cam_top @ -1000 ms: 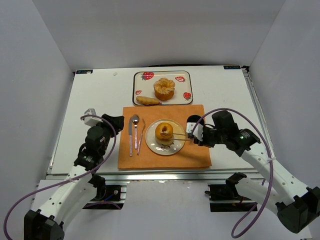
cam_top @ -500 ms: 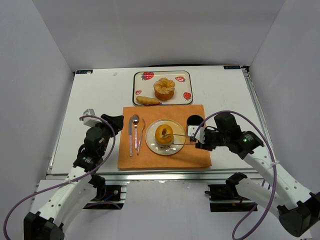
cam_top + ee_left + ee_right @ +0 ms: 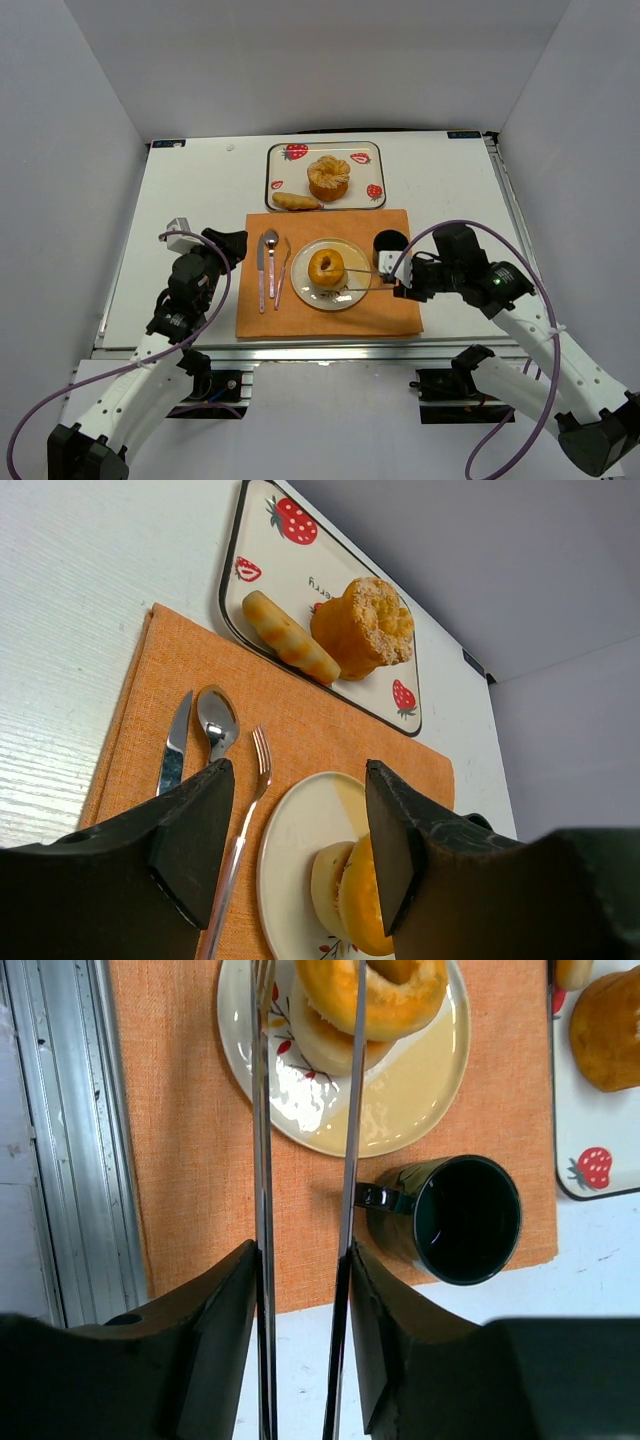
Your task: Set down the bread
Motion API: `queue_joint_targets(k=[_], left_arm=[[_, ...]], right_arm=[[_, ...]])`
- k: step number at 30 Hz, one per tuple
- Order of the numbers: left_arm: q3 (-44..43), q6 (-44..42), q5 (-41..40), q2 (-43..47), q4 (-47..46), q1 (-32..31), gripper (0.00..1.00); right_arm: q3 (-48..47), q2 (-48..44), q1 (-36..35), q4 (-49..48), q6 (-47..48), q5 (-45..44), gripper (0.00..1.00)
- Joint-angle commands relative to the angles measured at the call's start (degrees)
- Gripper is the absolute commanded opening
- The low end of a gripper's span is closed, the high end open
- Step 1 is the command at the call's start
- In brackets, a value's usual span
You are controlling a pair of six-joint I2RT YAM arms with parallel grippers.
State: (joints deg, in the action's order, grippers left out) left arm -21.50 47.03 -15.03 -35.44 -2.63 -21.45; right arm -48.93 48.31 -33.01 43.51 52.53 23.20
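Orange woven cloth, a placemat (image 3: 340, 322), fills the middle of our top view under a round, glossy cream plate (image 3: 304, 290). The bread (image 3: 327, 266), a smooth golden ring, rests on that plate at frame centre. Our right gripper (image 3: 302, 1250) has its jaws pressed on the two thin, shiny metal arms of the tongs (image 3: 262, 1160), which reach over the plate; we cannot tell whether they touch the bread. A black cylindrical mug (image 3: 455, 1218) stands just right of the plate. Our left gripper (image 3: 297, 770) hangs with jaws apart, holding nothing. Left of the plate lie a polished knife (image 3: 174, 750), spoon (image 3: 216, 720) and fork (image 3: 255, 780). At upper centre, a rounded, strawberry-printed tray (image 3: 290, 175) carries a crumbly muffin-shaped bun (image 3: 328, 177) and a long ridged roll (image 3: 294, 202).
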Motion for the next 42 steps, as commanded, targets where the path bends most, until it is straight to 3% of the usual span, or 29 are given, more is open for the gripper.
queue_joint_targets(k=[1,3,4,5,6,7,9,13,15,16,17,21,29,30,31,32,36,37,38,40,42], left_arm=[[-0.6,0.1,0.4,-0.1,-1.0,0.2,0.65],[-0.7,0.1,0.7,-0.4,-1.2,0.2,0.62],[-0.6,0.1,1.0,-0.7,-1.8,0.2,0.55],[-0.6,0.2,1.3,-0.9,-2.1,0.2,0.49],[-0.6,0.3,1.6,-1.4,-2.5,0.2,0.4],[-0.6,0.3,2.1,-1.7,-3.3,0.2,0.18],[-0.7,0.6,2.7,-3.4,-4.0,0.2,0.01],[-2.1,0.1,6.0,-7.0,-6.1,0.2,0.0],[-2.8,-0.4,8.3,-8.5,-7.0,0.2,0.07],[-2.8,-0.1,9.1,-10.1,-7.9,0.2,0.14],[-3.1,0.1,10.9,-11.0,-8.3,0.2,0.32],[-3.6,1.3,15.8,-15.3,-10.1,0.2,0.58],[-4.9,-1.1,21.2,-19.7,-10.9,-2.4,0.76],[-4.9,-1.3,21.4,-20.4,-12.0,-3.7,0.78],[-4.9,-1.9,21.7,-21.0,-12.5,-4.5,0.85],[-5.0,-2.5,21.4,-21.6,-12.7,-6.2,0.88],[-6.8,-6.2,19.1,-24.8,-11.3,-10.8,0.88],[-7.4,-7.5,18.7,-26.2,-10.5,-11.3,0.88],[-7.6,-8.0,18.1,-26.8,-10.1,-11.9,0.88],[-7.8,-8.7,17.7,-27.8,-9.5,-12.6,0.87],[-7.9,-9.9,16.8,-27.9,-8.9,-12.8,0.84]], right_arm=[[-4.2,-1.3,0.0,-0.6,-0.2,2.3,0.45],[-5.6,-1.9,0.0,-2.4,-3.2,1.9,0.4],[-6.3,-1.9,0.0,-4.0,-4.8,1.5,0.37],[-7.1,-1.6,0.1,-7.7,-9.4,-1.2,0.25],[-8.4,-0.8,0.2,-10.2,-12.6,-3.5,0.15],[-8.6,-0.2,0.8,-12.5,-15.4,-6.4,0.02],[-8.5,1.5,3.8,-19.9,-22.4,-12.3,0.0],[-3.6,6.1,23.9,-29.6,-31.9,-11.3,0.0],[-3.5,12.7,32.1,-29.5,-35.5,-8.3,0.0],[-2.6,14.9,35.4,-30.0,-36.4,-5.9,0.0],[-1.8,19.0,37.0,-30.7,-36.8,-5.9,0.0],[3.8,27.1,43.3,-39.0,-36.4,-5.3,0.0],[5.9,41.2,47.1,-42.7,-35.5,-6.8,0.0],[5.9,42.0,47.3,-42.1,-35.1,-6.9,0.03],[5.3,42.8,47.3,-40.3,-34.5,-6.2,0.18],[4.8,43.9,47.4,-38.3,-34.2,-5.9,0.26],[2.8,44.1,48.5,-33.0,-30.2,-3.9,0.52],[1.7,43.7,48.7,-32.0,-29.5,-2.6,0.66],[1.1,42.8,48.9,-31.2,-29.0,-2.2,0.74],[-1.5,41.9,49.2,-28.4,-28.2,-2.8,0.86],[-3.7,39.7,49.1,-26.9,-28.5,-4.3,0.89]])
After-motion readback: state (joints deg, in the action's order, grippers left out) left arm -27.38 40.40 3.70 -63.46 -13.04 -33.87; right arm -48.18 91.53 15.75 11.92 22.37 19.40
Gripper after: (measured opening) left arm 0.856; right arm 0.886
